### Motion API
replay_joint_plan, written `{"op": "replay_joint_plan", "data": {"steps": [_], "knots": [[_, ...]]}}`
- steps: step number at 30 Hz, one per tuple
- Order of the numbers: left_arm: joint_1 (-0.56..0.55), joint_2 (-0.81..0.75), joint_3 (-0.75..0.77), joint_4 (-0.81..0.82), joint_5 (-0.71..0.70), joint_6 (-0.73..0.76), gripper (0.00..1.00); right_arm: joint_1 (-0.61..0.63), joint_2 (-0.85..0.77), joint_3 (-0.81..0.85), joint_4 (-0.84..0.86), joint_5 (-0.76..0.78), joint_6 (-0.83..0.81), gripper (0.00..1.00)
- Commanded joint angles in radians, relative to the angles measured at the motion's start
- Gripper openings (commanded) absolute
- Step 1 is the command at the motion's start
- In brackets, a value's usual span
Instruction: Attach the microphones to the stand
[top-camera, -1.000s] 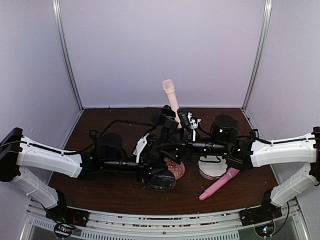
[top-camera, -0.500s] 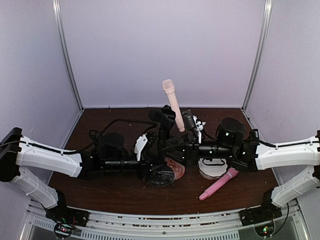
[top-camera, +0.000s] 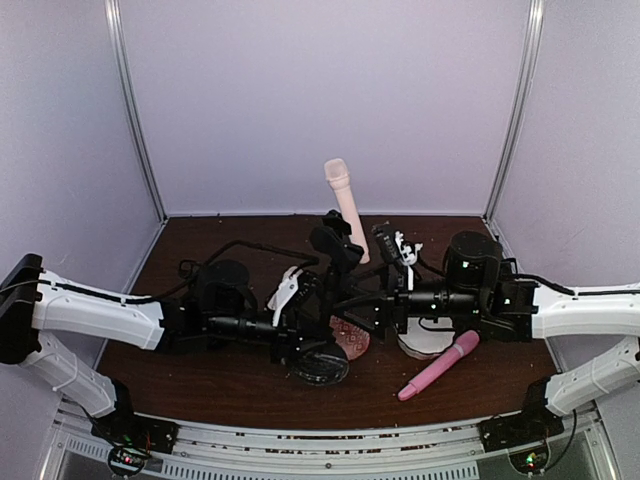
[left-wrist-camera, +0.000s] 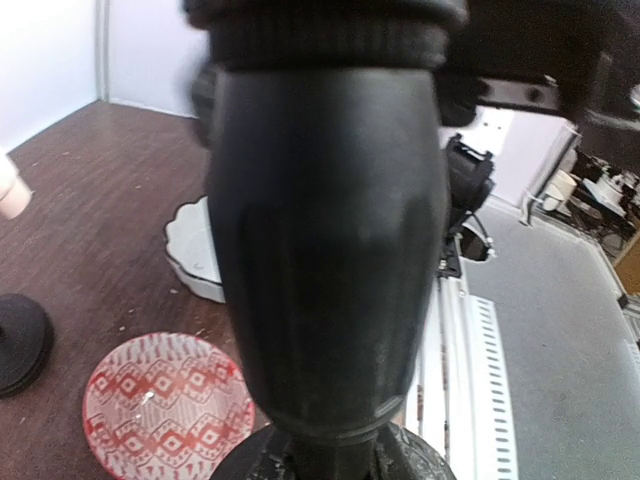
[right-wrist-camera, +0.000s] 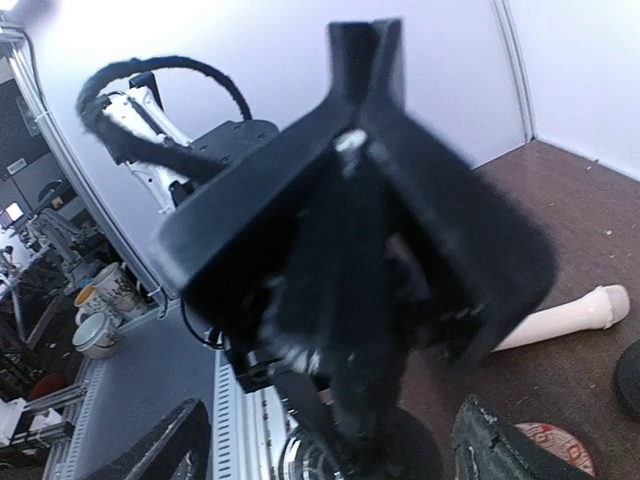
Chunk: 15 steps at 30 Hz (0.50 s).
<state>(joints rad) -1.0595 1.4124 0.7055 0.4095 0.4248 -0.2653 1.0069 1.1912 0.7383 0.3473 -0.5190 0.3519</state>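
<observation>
A pale peach microphone (top-camera: 340, 202) rises upright at the back middle; its pale shaft (right-wrist-camera: 560, 315) also shows past the clip in the right wrist view. The pink microphone (top-camera: 438, 365) lies flat on the table, front right. The black stand (left-wrist-camera: 330, 240) fills the left wrist view, and my left gripper (top-camera: 305, 335) (left-wrist-camera: 345, 462) is shut on its thin stem just above the round base (top-camera: 320, 362). My right gripper (top-camera: 375, 300) (right-wrist-camera: 330, 440) is open, its fingers (right-wrist-camera: 490, 440) wide apart either side of the stand's black clip (right-wrist-camera: 365, 220), not touching it.
A red patterned dish (top-camera: 352, 338) (left-wrist-camera: 165, 410) and a scalloped white dish (top-camera: 425, 342) (left-wrist-camera: 190, 250) sit beside the stand's base. A second black round base (left-wrist-camera: 15, 340) stands at the left. Black cables (top-camera: 240, 250) loop over the left arm.
My right arm has drawn back to the right, and the stand's top has shifted slightly right. The left gripper keeps its hold low on the stand. The pink microphone has not moved.
</observation>
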Motion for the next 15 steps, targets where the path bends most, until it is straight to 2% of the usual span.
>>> {"op": "replay_joint_plan", "data": {"steps": [1, 8, 15], "knots": [[-0.002, -0.011, 0.042, 0.119, 0.101, 0.005, 0.00, -0.013, 0.013, 0.075, -0.050, 0.060, -0.092, 0.86], [-0.005, 0.008, 0.050, 0.138, 0.087, -0.013, 0.00, -0.013, 0.131, 0.120, 0.045, -0.062, -0.025, 0.85], [-0.004, -0.018, 0.042, 0.084, -0.089, -0.005, 0.00, 0.007, 0.130, 0.105, 0.081, -0.090, 0.025, 0.82]]}}
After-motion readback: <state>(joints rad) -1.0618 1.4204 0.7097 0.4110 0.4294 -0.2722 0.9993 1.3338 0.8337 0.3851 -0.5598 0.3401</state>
